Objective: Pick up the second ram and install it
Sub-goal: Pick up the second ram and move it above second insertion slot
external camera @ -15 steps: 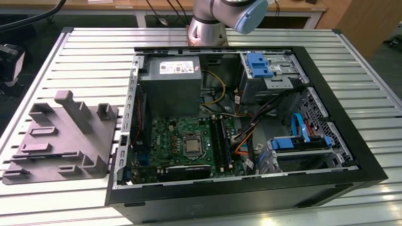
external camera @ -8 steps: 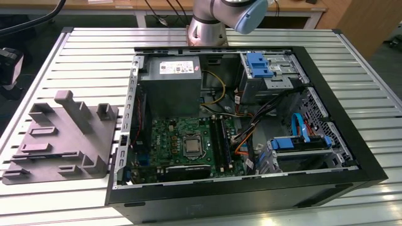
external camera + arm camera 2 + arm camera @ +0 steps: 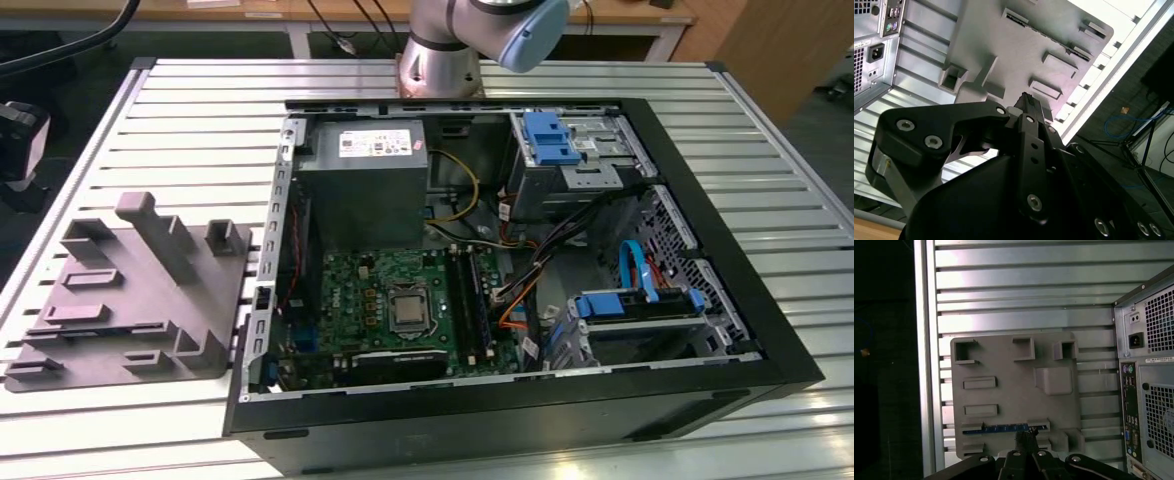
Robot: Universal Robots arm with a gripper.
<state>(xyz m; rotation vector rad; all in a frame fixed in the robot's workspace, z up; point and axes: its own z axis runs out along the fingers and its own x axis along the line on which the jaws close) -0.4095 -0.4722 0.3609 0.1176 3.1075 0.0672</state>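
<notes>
The second ram [image 3: 999,429] is a thin dark blue strip standing on edge in a slot of the grey fixture tray [image 3: 1014,390]. My gripper [image 3: 1026,436] hangs well above that tray with its black fingers shut together and nothing between them. In the first wrist view its tips line up just over the strip's end, clear of it. The second wrist view has the gripper [image 3: 1030,104] above the same tray [image 3: 1019,45]. In the exterior view the tray [image 3: 147,320] lies at the left of the open computer case [image 3: 721,200].
Inside the case are the green motherboard [image 3: 374,290] with black memory slots [image 3: 467,290], a grey power-supply box [image 3: 360,190], cables and blue drive brackets [image 3: 641,300]. The case's rear panel [image 3: 1149,390] stands beside the tray. The slatted metal table [image 3: 187,130] ends close to the tray.
</notes>
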